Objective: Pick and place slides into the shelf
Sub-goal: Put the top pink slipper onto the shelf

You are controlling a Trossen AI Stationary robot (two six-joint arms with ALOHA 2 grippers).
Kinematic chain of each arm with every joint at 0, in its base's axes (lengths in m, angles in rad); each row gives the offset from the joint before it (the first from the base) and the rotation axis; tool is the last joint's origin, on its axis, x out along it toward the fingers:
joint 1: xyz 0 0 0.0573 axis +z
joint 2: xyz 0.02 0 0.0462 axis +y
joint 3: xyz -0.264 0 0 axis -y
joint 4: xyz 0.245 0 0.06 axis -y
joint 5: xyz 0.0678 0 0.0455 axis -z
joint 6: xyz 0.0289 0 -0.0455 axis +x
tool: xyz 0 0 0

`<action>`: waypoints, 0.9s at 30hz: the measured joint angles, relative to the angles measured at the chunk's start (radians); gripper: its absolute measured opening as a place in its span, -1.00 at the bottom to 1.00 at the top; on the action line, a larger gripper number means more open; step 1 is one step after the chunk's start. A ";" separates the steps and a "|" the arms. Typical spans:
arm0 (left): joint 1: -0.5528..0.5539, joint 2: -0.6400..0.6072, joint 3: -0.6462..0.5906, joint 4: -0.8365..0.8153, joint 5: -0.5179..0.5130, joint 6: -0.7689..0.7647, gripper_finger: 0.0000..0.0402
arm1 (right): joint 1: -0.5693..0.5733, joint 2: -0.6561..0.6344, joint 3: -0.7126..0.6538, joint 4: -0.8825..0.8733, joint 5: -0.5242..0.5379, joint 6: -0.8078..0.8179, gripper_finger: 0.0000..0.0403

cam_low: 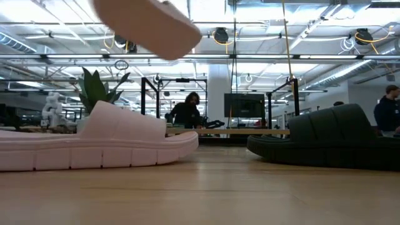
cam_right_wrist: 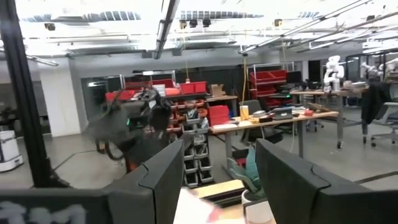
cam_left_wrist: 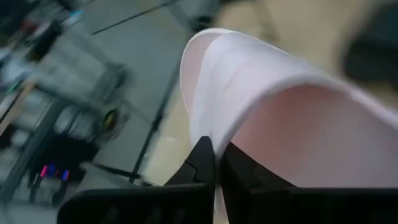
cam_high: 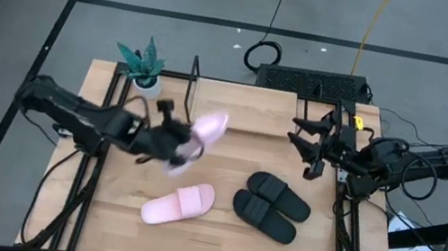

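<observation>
My left gripper [cam_high: 173, 146] is shut on a light pink slide [cam_high: 205, 130] and holds it in the air over the table's middle left, near the shelf [cam_high: 249, 110] at the far edge. The slide also shows at the top of the low view [cam_low: 150, 25]. The other pink slide [cam_high: 179, 204] lies sole-down on the tabletop near the front. The black pair [cam_high: 271, 206] lies side by side to its right. My right gripper [cam_high: 304, 146] is open and empty, hovering by the shelf's right end. My left gripper pinches a thin curved edge of the pink slide [cam_left_wrist: 217, 186] between its two fingers [cam_left_wrist: 202, 163]. One finger is on the pale outer face and one on the pinker inner face. The fingers slant downward from the table's left. The slide is lifted clear of the table and tilted.
A small potted plant [cam_high: 143, 66] stands at the shelf's left end. The shelf's black end frames [cam_high: 193, 79] rise above its board. Cables and a dark box [cam_high: 313, 81] lie beyond the far edge. People sit and stand in the room behind [cam_low: 187, 112].
</observation>
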 joint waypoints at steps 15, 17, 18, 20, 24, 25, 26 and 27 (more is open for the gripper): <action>0.330 0.485 0.396 -0.083 -0.039 0.081 -1.00 | -0.040 -0.133 -0.001 0.213 0.138 -0.218 -0.06; 0.364 0.531 0.436 -0.135 -0.042 0.085 -1.00 | -0.040 -0.165 -0.001 0.213 0.156 -0.257 -0.06; 0.381 0.552 0.456 -0.159 -0.042 0.082 -1.00 | -0.040 -0.179 -0.001 0.211 0.157 -0.274 -0.06; 0.413 0.587 0.497 -0.212 -0.043 0.074 -1.00 | -0.040 -0.203 -0.001 0.214 0.158 -0.302 -0.06; 0.458 0.640 0.555 -0.285 -0.054 0.107 -1.00 | -0.040 -0.222 -0.001 0.206 0.158 -0.336 -0.06; 0.466 0.648 0.562 -0.286 -0.054 0.121 -1.00 | -0.040 -0.222 -0.001 0.207 0.158 -0.344 -0.06; 0.473 0.653 0.564 -0.281 -0.054 0.134 -1.00 | -0.040 -0.222 -0.001 0.206 0.158 -0.351 -0.06; 0.479 0.657 0.565 -0.270 -0.054 0.148 -1.00 | -0.040 -0.221 -0.001 0.205 0.158 -0.352 -0.06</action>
